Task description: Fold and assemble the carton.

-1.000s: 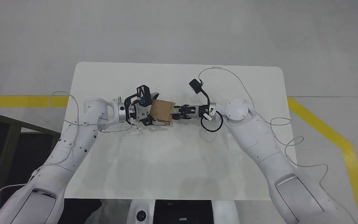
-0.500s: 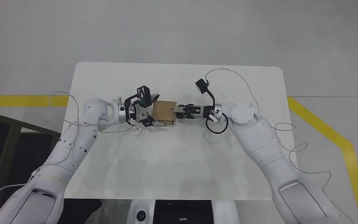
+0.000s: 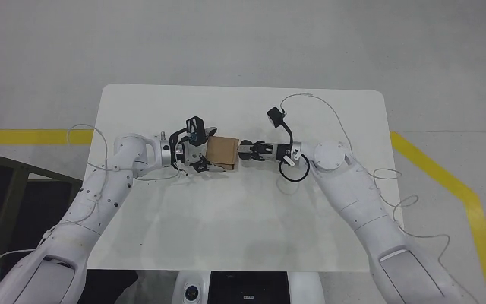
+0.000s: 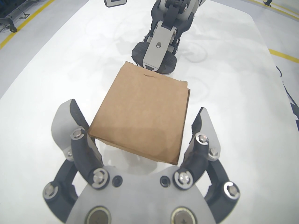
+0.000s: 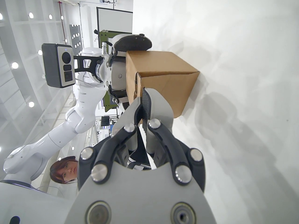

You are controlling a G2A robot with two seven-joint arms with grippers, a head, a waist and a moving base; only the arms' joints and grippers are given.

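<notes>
A small brown carton (image 3: 222, 152) stands closed on the white table (image 3: 228, 228), near its middle. My left gripper (image 4: 135, 122) is open and straddles the near end of the carton (image 4: 142, 113); one finger touches a corner and the other stands just clear of the side. From the opposite side my right gripper (image 5: 142, 94) is shut, its tips pressed against the end face of the carton (image 5: 163, 66) by a flap edge. In the top view the left gripper (image 3: 202, 156) and right gripper (image 3: 244, 150) face each other across the carton.
A thin white cable (image 3: 311, 99) loops over the table's far right part, and another cable (image 3: 76, 133) hangs off the left edge. Bare table surface lies in front of and behind the carton.
The right arm's elbow swung outward and its gripper straightened against the carton's end. The carton turned from a slight tilt to square between the grippers. The left arm stayed put.
</notes>
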